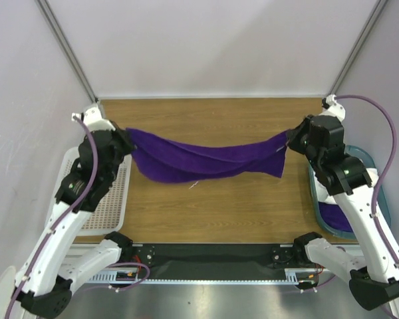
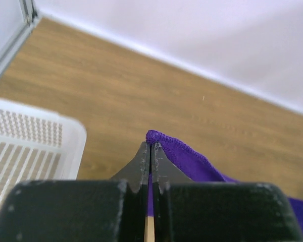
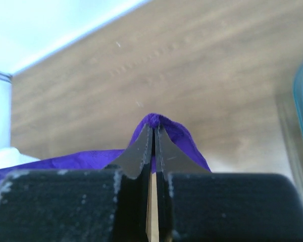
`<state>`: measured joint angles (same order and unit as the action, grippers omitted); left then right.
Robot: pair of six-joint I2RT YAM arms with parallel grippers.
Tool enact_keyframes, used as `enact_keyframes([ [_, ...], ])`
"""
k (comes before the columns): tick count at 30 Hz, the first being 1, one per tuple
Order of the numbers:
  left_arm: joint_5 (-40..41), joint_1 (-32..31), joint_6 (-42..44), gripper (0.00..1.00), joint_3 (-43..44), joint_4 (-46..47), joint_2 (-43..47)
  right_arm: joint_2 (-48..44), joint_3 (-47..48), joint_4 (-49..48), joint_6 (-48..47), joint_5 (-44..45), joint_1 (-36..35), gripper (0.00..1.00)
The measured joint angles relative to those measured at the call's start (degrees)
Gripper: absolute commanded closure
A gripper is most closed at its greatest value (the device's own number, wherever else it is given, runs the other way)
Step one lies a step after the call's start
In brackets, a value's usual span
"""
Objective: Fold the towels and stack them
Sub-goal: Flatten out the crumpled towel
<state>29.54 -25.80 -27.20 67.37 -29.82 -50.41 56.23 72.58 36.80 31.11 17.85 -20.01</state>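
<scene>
Early stage: purple towel (image 1: 199, 159) hangs stretched above table (image 1: 219, 206), sagging mid-span; left gripper (image 1: 128, 143) and right gripper (image 1: 289, 145) each clamped tight on a corner. No fold made, no stack seen. More purple cloth (image 1: 336, 218) in teal bin (image 1: 383, 193), probably another towel waiting

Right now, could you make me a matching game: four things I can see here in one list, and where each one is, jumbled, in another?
Things:
1. stretched purple towel
2. white basket
3. teal bin
4. second purple towel

Places:
A. at the table's right edge
B. lying inside the teal bin
C. held up between the left gripper and right gripper, both shut on it
D. at the table's left edge

Pairs: 1-C, 2-D, 3-A, 4-B
</scene>
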Motion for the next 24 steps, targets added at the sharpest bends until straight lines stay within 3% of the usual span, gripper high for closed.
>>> enact_keyframes([
  [6, -4.24, 0.00, -2.89, 1.00, -3.17, -10.91, 6.62, -4.02, 2.19, 15.67, 2.14, -0.72, 0.00, 1.00],
  [11, -5.11, 0.00, -6.38, 1.00, -7.52, -14.93, 8.52, -5.62, 0.24, 22.62, 3.48, 0.07, 0.04, 1.00],
  [14, -4.11, 0.00, -8.15, 1.00, -12.20, -14.36, 5.55, -3.48, -4.33, 21.81, 3.63, 0.02, 0.98, 1.00],
  [18, -3.61, 0.00, -9.49, 1.00, -16.35, -10.32, -4.70, 4.94, -10.05, 16.55, 3.37, -2.69, 4.31, 1.00],
  [24, -0.44, 0.11, -8.87, 1.00, -16.24, -0.59, -20.06, 17.81, -12.74, 5.25, 1.20, -4.50, 8.24, 1.00],
])
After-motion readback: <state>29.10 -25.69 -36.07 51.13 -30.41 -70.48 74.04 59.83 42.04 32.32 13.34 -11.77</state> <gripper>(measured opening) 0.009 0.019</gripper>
